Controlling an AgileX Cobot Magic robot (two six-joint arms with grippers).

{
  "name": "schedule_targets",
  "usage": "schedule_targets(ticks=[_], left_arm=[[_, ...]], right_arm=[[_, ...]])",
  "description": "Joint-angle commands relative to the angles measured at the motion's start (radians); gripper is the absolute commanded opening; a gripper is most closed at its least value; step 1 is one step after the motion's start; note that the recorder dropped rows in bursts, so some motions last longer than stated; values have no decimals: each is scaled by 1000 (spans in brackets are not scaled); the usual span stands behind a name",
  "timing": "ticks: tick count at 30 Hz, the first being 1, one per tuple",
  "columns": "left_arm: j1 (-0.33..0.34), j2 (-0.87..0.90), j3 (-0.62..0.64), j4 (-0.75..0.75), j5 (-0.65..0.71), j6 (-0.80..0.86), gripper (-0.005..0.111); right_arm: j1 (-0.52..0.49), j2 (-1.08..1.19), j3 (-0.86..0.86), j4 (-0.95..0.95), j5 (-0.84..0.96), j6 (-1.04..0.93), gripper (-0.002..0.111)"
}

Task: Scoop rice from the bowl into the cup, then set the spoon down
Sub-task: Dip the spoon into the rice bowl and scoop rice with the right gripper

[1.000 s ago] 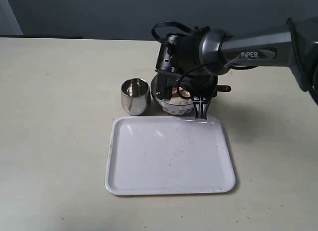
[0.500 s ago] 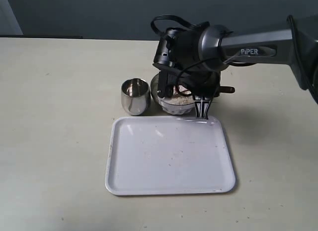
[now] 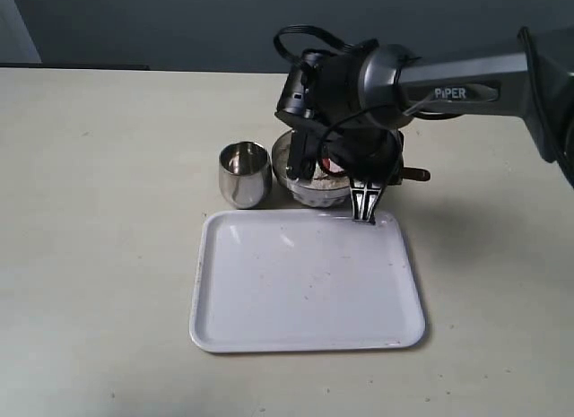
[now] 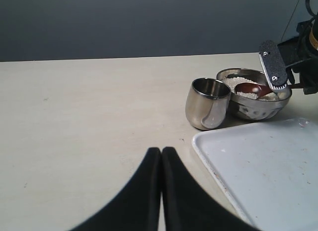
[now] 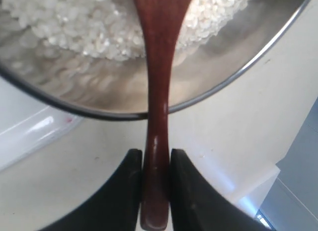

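I read the tray (image 3: 305, 282) in front, with the bowl (image 3: 311, 193) just behind its far edge and the cup (image 3: 245, 175) just beside the bowl. My right gripper (image 5: 156, 159) is clamped on the spoon (image 5: 159, 92) handle, and the spoon head lies in the bowl's rice (image 5: 74, 27). My left gripper (image 4: 161, 152) has its fingers pressed together, well apart from the cup.

The exterior view looked down at a slant on the worktop (image 3: 90, 256) from some way off, and we saw the whole scene in it. The left wrist view sat low and well back, facing across the worktop toward the cup (image 4: 206, 104), bowl (image 4: 253, 108) and tray (image 4: 258, 161) — all three shared with the exterior view. The right wrist view looked along its jaws and the spoon (image 5: 158, 92), very near the rice (image 5: 74, 22).
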Motion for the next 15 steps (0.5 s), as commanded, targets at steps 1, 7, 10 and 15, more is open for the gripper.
schedule_targets(ticks=[1,7,10,15], left_arm=[[-6,-5,-4,0,-14,-7,1],[-6,-5,-4,0,-14,-7,1],[-6,-5,-4,0,-14,-7,1],[-6,-5,-4,0,-14,-7,1]], right_arm=[[-1,-17,-6,16,11,8,-1],[-29,-25,-6,35,16,50,-1],[-50,-48,-6,94,8,50,-1],[-59,-77,-6,110,-15,46,-1]])
